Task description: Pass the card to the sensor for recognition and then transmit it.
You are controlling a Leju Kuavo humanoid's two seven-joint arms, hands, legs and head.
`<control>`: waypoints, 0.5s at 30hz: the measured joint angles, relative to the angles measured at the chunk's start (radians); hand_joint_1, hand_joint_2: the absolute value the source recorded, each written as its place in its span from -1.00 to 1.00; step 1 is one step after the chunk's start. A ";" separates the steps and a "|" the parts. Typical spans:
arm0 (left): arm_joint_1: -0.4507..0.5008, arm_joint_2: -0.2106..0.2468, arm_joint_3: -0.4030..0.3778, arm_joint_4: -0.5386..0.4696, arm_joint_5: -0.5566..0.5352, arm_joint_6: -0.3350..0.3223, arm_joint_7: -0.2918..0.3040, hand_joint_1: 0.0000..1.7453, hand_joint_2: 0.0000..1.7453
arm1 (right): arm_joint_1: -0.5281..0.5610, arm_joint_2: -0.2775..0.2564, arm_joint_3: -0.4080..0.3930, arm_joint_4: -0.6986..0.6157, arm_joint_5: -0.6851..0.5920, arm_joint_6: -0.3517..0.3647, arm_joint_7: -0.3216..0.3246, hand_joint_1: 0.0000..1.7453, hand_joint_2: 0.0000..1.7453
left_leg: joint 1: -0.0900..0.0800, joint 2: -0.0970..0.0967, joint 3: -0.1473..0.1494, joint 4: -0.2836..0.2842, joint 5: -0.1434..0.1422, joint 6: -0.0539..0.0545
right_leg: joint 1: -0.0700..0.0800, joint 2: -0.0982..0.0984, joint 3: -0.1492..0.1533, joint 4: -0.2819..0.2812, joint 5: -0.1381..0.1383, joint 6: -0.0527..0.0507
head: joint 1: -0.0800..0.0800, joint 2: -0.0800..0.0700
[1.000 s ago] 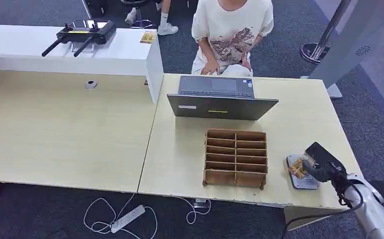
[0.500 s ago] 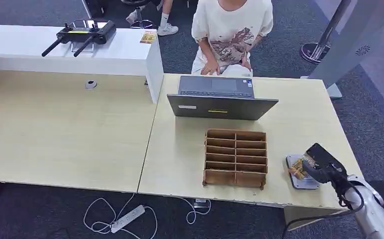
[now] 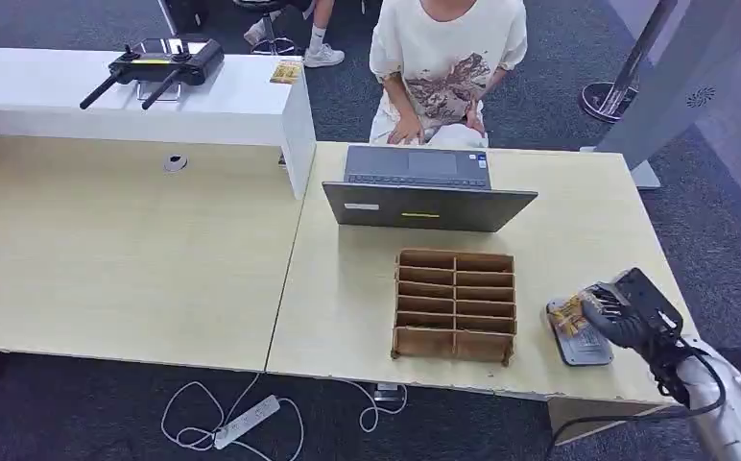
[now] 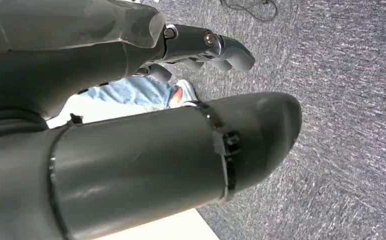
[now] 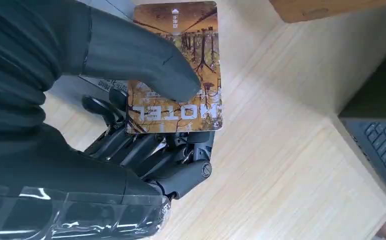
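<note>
Card [image 5: 181,70] pinched by right hand [image 3: 631,312] — over the sensor [image 3: 578,338].

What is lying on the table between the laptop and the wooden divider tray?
Nothing. In the head view, the strip of table between the laptop and the wooden divider tray is bare wood.

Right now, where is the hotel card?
The hotel card is pinched in the right hand, over the grey sensor at the table's right end, beside the wooden organizer.
</note>
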 joint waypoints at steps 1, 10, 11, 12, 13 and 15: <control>0.000 0.000 0.000 0.000 -0.002 0.000 -0.001 -1.00 -1.00 | -0.005 0.000 0.000 0.003 -0.007 0.000 -0.003 1.00 1.00 | 0.000 0.000 0.000 0.000 0.000 0.000 | 0.000 0.000 0.000 0.000 0.000 0.000 | 0.001 0.000; -0.001 0.000 0.002 0.000 -0.013 0.002 -0.002 -1.00 -1.00 | -0.035 0.004 0.000 0.023 -0.068 0.036 -0.040 1.00 1.00 | 0.000 0.000 0.000 0.000 0.000 0.000 | 0.000 0.000 0.000 0.000 0.000 0.000 | 0.000 0.000; -0.001 0.000 0.002 0.000 -0.013 0.002 -0.002 -1.00 -1.00 | -0.037 0.005 0.000 0.023 -0.071 0.036 -0.042 1.00 1.00 | 0.000 0.000 0.000 0.000 0.000 0.000 | 0.000 0.000 0.000 0.000 0.000 0.000 | 0.000 0.000; -0.001 -0.001 0.002 0.000 -0.014 0.002 -0.003 -1.00 -1.00 | -0.041 0.006 0.000 0.023 -0.074 0.036 -0.042 1.00 1.00 | 0.000 0.000 0.000 0.000 0.000 0.000 | 0.000 0.000 0.000 0.000 0.000 0.000 | 0.000 0.000; -0.001 -0.001 0.002 0.000 -0.014 0.002 -0.003 -1.00 -1.00 | -0.046 0.006 0.000 0.023 -0.079 0.037 -0.043 1.00 1.00 | 0.000 0.000 0.000 0.000 0.000 0.000 | 0.000 0.000 0.000 0.000 0.000 0.000 | 0.000 0.000; -0.001 -0.001 0.003 0.000 -0.014 0.002 -0.003 -1.00 -1.00 | -0.056 0.007 0.000 0.022 -0.086 0.045 -0.046 1.00 1.00 | 0.000 0.000 0.000 0.000 0.000 0.000 | 0.000 0.000 0.000 0.000 0.000 0.000 | 0.000 0.000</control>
